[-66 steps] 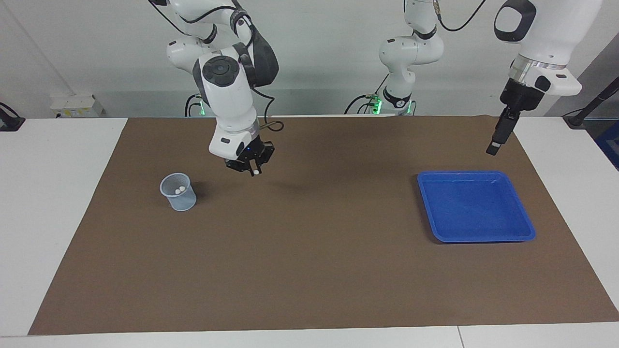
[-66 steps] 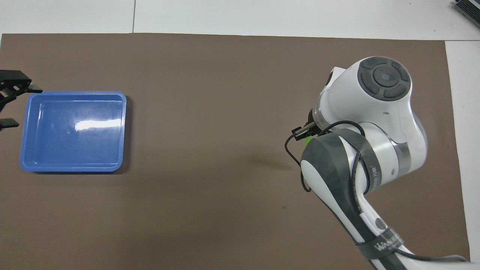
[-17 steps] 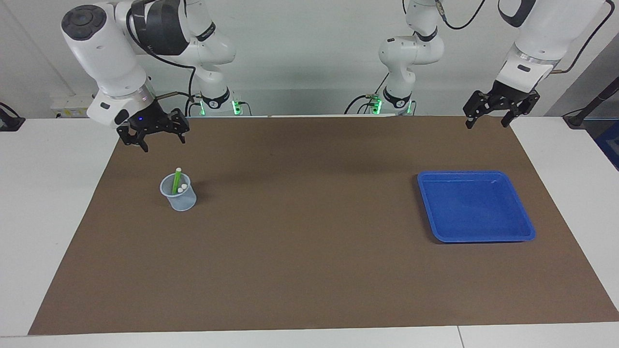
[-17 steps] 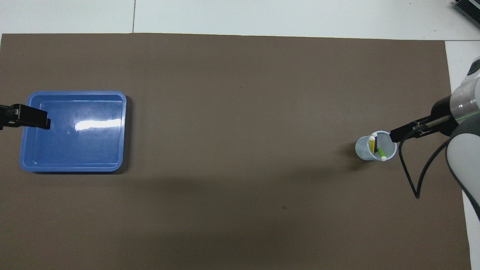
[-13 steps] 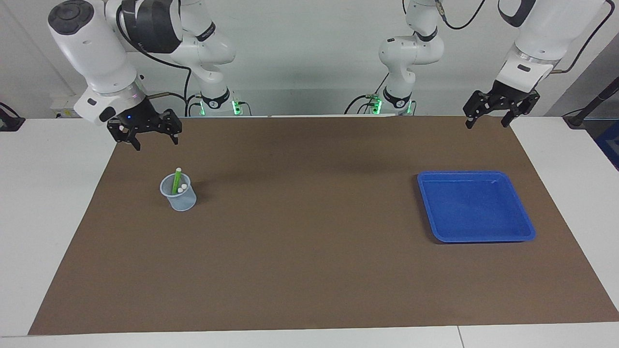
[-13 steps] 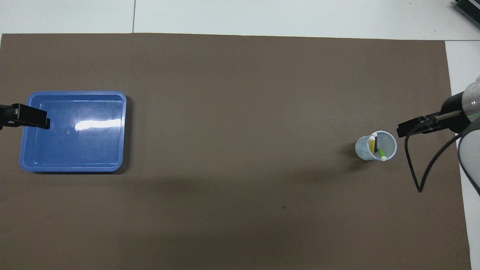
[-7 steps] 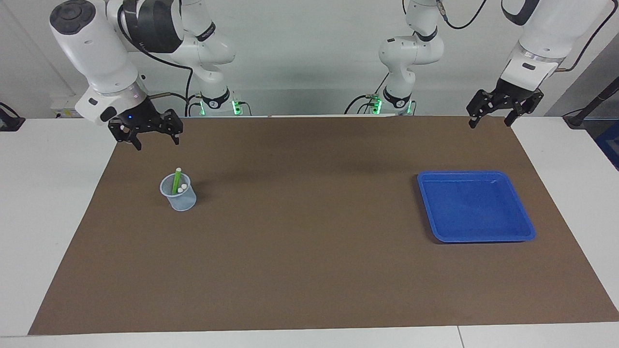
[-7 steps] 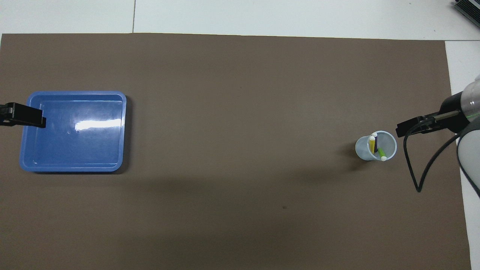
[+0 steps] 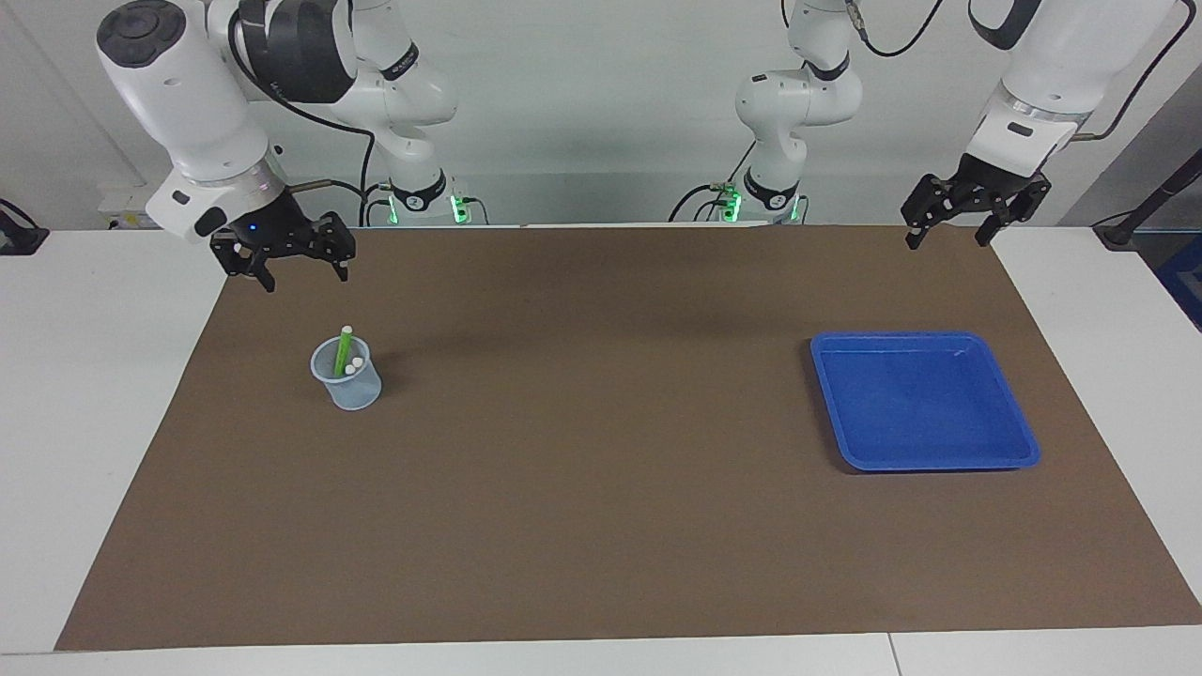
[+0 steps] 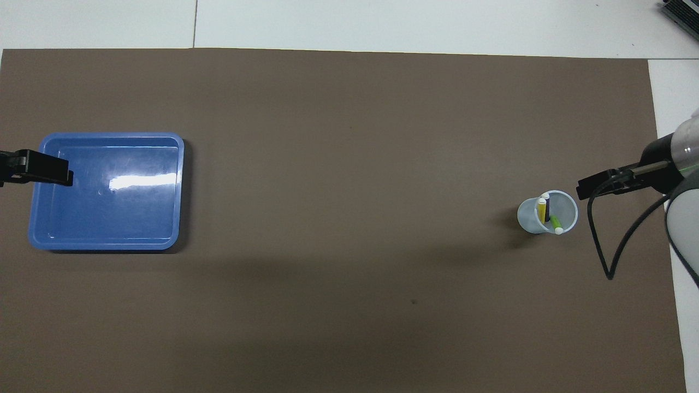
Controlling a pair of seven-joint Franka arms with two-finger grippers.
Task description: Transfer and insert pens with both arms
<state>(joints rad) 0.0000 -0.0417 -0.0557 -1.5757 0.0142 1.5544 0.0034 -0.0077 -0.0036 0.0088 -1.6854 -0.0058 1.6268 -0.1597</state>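
Observation:
Three pens stand in a clear plastic cup (image 9: 346,380) on the brown mat toward the right arm's end of the table. The green pen (image 9: 343,350) leans and sticks up above the rim; in the overhead view the yellow pen (image 10: 541,210) and the purple pen (image 10: 548,206) stand beside the green pen (image 10: 555,222). My right gripper (image 9: 307,278) hangs open and empty over the mat's edge, apart from the cup. My left gripper (image 9: 946,241) hangs open and empty over the blue tray at the left arm's end.
A blue tray (image 9: 939,463) with nothing in it lies on the mat (image 9: 601,488) toward the left arm's end. A black cable (image 10: 606,256) loops down from the right arm's wrist beside the cup (image 10: 527,215).
The right gripper let go of the green pen, which now stands in the cup, and rose away toward the mat's edge. The left gripper turned. Over the last second both barely moved.

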